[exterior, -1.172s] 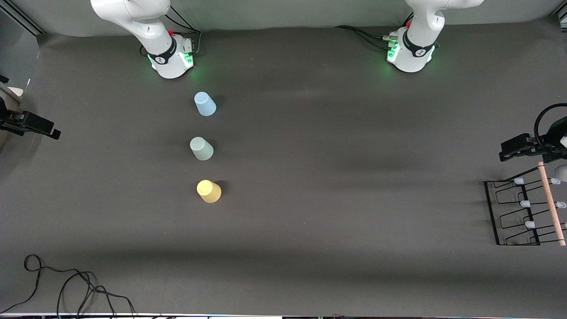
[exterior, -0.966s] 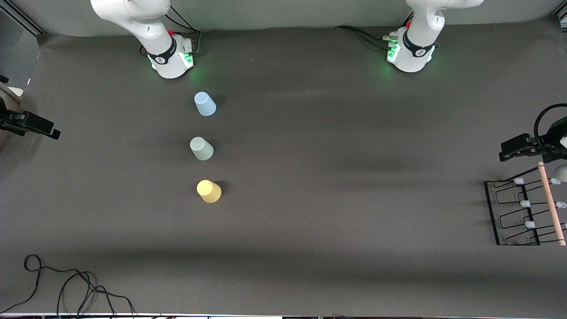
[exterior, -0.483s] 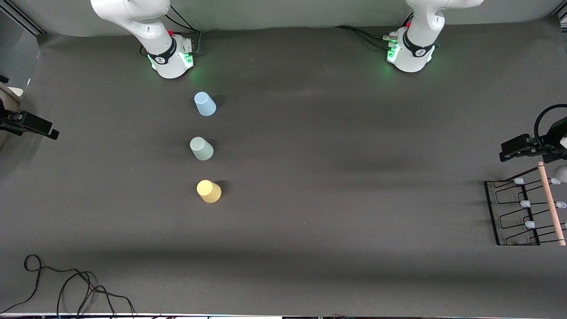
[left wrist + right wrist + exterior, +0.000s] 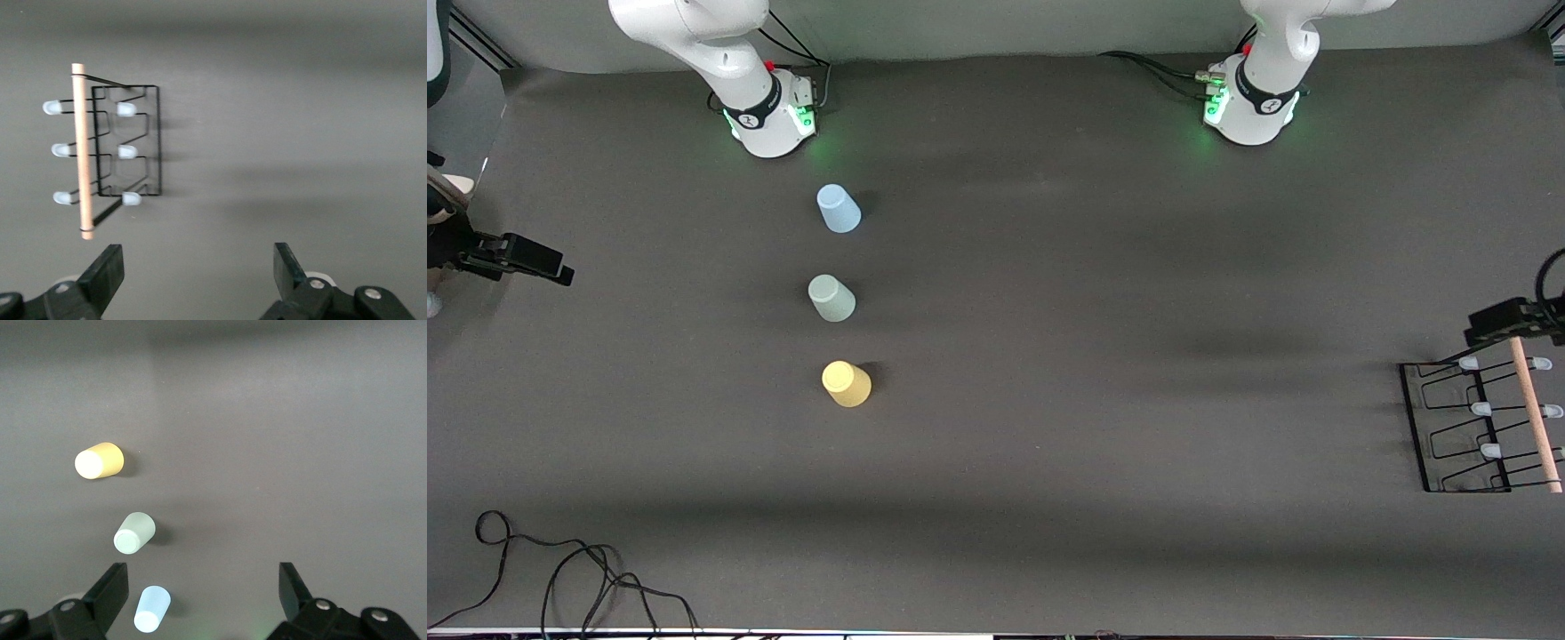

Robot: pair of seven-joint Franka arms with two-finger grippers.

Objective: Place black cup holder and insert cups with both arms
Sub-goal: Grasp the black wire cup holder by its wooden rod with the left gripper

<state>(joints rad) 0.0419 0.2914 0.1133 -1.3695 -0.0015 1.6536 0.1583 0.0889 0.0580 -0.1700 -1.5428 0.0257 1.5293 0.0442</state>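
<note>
Six pale-tipped pegs in two rows stand on the black wire cup holder [image 4: 1480, 427], the largest thing of the task, which has a rectangular base and a light wooden rod handle [image 4: 1535, 414] along its top. It sits on the dark grey counter [image 4: 1103, 356] at the left arm's end, and every peg is bare; no cup is on it yet. I judge it light but stiff, and the thin wire would be slippery and easy to miss, so the rod, near its middle, seems the best place to take hold; a grip near one end may tilt the rack.

Well apart, toward the right arm's end, three small tapered plastic cups stand upside down in a line: the light blue cup [image 4: 839, 209] nearest the right arm's base, the pale grey-green cup [image 4: 831, 298] in the middle, the yellow cup [image 4: 846, 383] nearest the front camera. They look very light, smooth and easy to knock over; holding across the side wall seems right.

The left hand [image 4: 199, 267] hangs over the counter just beside the rack, fingers wide apart, holding nothing. The right hand [image 4: 203, 587] is over the counter near the blue cup, also fully spread and empty.
</note>
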